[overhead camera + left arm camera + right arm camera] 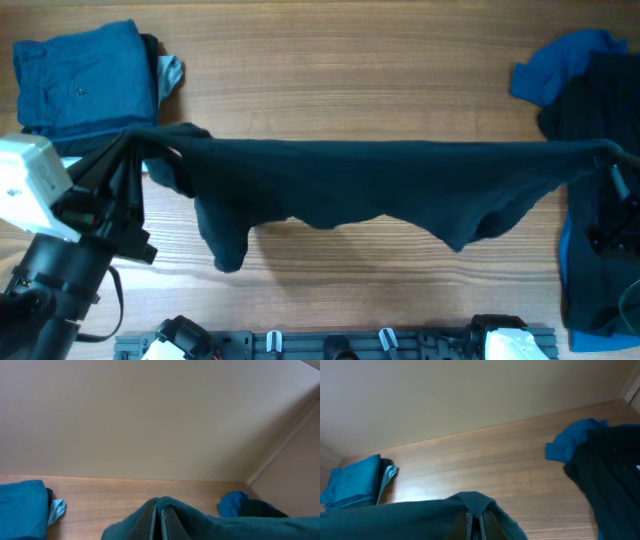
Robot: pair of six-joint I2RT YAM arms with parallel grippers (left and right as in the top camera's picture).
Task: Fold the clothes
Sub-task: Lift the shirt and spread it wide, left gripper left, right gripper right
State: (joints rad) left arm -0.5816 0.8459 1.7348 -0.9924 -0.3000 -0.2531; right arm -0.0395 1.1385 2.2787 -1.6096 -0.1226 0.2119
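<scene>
The navy shirt (400,175) is stretched across the middle of the table (350,80), held at both ends. Its upper edge runs taut and nearly straight from 9 o'clock to 3 o'clock. The lower edge sags in loose folds, with a sleeve drooping at about 7 o'clock. Whether those folds touch the wood cannot be told.

The left arm (60,265) comes in from the 8 o'clock corner and slants toward 1 o'clock, with its white camera housing (28,185) on the wrist. The left end effector (148,150) pinches the shirt's 9 o'clock corner. In the left wrist view its fingers (150,522) are pressed together with dark cloth draped over them.

The right end effector (610,162) sits at the 3 o'clock edge, pinching the other corner. The arm behind it is hard to make out against the dark fabric beneath. In the right wrist view its fingers (469,527) are pressed together under a bunched fold of the shirt.

A folded blue garment (80,80) lies at 10 o'clock with a pale cloth (170,72) tucked at its right side. At 2 o'clock a crumpled blue garment (565,65) touches a dark garment (600,100).
</scene>
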